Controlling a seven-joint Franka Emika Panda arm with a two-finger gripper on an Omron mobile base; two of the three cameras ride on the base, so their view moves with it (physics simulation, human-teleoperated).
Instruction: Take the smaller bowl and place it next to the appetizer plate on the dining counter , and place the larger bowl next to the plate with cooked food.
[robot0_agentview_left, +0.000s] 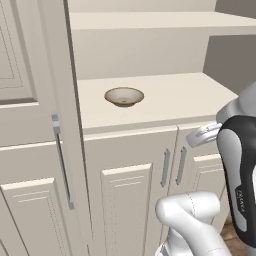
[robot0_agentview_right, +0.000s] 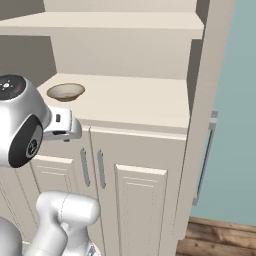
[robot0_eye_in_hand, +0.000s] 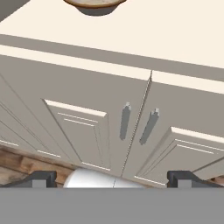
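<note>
Bowl look: the small bowl (robot0_agentview_left: 124, 96) is round and shallow, with a tan-gold rim and a pale grey-white inside.
Bowl place: it stands upright on the cream counter (robot0_agentview_left: 170, 100), toward the counter's left part, set back from the front edge, with bare counter all round it.
Counter: it tops a cabinet with two panelled doors (robot0_agentview_left: 127, 200) whose two slim upright handles (robot0_agentview_left: 165, 167) sit side by side at the seam; a shelf (robot0_agentview_left: 160, 20) runs above the counter.
Gripper: the gripper (robot0_eye_in_hand: 111, 180) has its two dark tips (robot0_eye_in_hand: 41, 178) spread wide apart with nothing between them; it sits below the counter's front edge, facing the doors.
Left base view adds: a tall cabinet (robot0_agentview_left: 30, 125) with a long grey handle (robot0_agentview_left: 62, 165) just left of the counter.
Right base view adds: a teal wall (robot0_agentview_right: 235, 110) and a wooden floor (robot0_agentview_right: 215, 237) right of the counter.
Hand view adds: the bowl's underside cut by the top edge, above the left door, and wood floor below the doors.
</note>
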